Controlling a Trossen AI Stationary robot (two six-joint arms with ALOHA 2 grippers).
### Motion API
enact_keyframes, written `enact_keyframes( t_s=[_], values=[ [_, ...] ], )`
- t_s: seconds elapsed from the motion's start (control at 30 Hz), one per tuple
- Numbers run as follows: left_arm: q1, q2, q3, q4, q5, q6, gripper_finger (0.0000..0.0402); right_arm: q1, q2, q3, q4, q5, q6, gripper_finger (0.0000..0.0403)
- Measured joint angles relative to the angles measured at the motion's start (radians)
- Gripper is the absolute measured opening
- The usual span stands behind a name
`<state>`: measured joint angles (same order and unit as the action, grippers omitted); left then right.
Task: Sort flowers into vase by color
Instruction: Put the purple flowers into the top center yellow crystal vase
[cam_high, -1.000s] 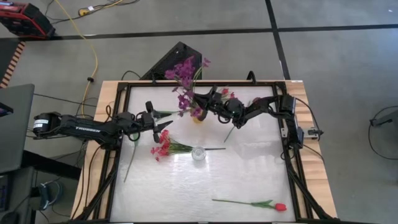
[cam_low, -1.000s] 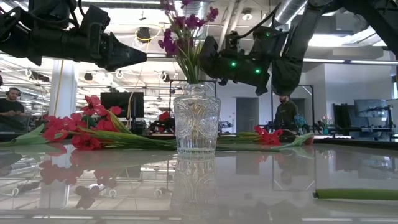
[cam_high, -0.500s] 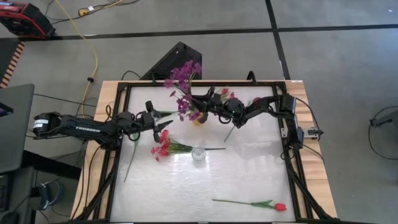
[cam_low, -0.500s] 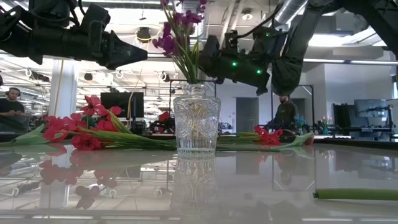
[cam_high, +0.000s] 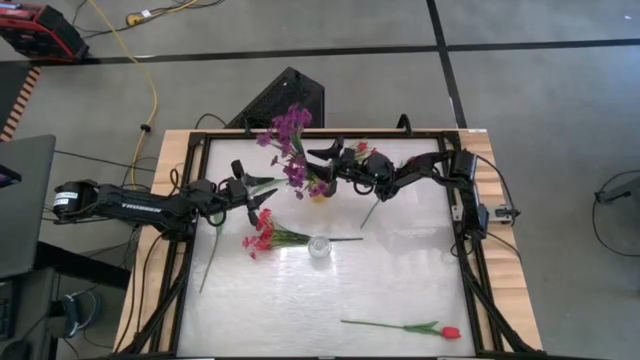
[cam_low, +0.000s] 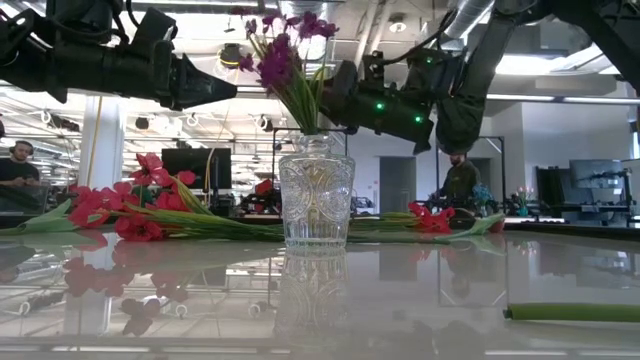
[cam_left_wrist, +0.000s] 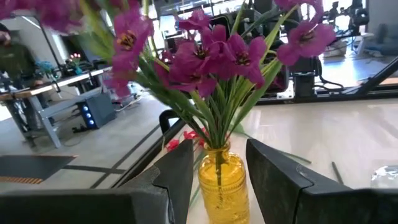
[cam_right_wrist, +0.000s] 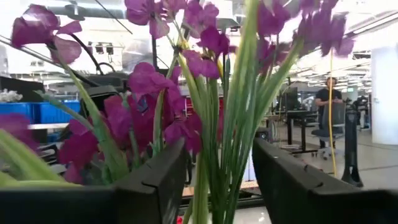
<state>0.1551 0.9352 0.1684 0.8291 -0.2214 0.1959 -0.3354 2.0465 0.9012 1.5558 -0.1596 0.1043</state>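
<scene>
A spray of purple flowers (cam_high: 288, 125) stands with its stems in a small yellow vase (cam_high: 319, 190) at the far middle of the table, its blossoms leaning toward the far left. My right gripper (cam_high: 318, 168) is open. Its fingers stand on either side of the green stems (cam_right_wrist: 214, 155) above the vase, with gaps showing. My left gripper (cam_high: 268, 192) is open and hovers just left of the yellow vase (cam_left_wrist: 222, 183), apart from it. A red-pink spray (cam_high: 260, 236) lies flat beside an empty clear glass vase (cam_high: 319, 247).
A red tulip (cam_high: 450, 332) lies on its long stem near the front right edge. More red flowers (cam_high: 365, 152) and a loose stem (cam_high: 370, 213) lie under my right arm. The clear vase (cam_low: 316, 195) stands upright mid-table. A black metal frame (cam_high: 470, 270) borders the table.
My right gripper has opened and let go of the purple spray's stems. The blossoms have shifted slightly toward the table's left edge while the stem ends stay in the yellow vase.
</scene>
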Motion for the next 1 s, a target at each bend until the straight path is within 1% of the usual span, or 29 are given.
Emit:
enact_keyframes(
  t_s=[0.13,0.23,0.3,0.4,0.57,0.67,0.83,1.0],
  values=[
    [0.012,0.0,0.017,-0.013,0.0,-0.023,0.0139,-0.013,-0.031,0.0,-0.053,-0.001,-0.004,0.0221],
    [0.031,0.0,0.042,-0.057,0.006,-0.032,0.0139,-0.022,-0.086,-0.008,-0.15,-0.002,-0.017,0.0221],
    [0.047,0.0,0.064,-0.102,0.015,-0.032,0.0139,-0.024,-0.139,-0.011,-0.259,-0.001,-0.055,0.0221],
    [0.072,0.0,0.094,-0.16,0.043,-0.032,0.0139,-0.023,-0.233,-0.015,-0.471,-0.001,-0.12,0.0221],
    [0.114,0.0,0.115,-0.174,0.084,-0.027,0.0139,-0.024,-0.405,-0.015,-0.835,0.004,-0.204,0.0221],
    [0.141,0.0,0.128,-0.209,0.085,-0.021,0.0139,-0.027,-0.496,-0.015,-1.019,0.027,-0.234,0.0221],
    [0.215,0.001,0.147,-0.291,0.078,-0.021,0.0139,-0.034,-0.62,-0.015,-1.251,0.031,-0.27,0.0221],
    [0.315,0.044,0.153,-0.271,0.097,-0.069,0.0139,-0.034,-0.708,-0.016,-1.405,0.033,-0.293,0.0221]
  ],
)
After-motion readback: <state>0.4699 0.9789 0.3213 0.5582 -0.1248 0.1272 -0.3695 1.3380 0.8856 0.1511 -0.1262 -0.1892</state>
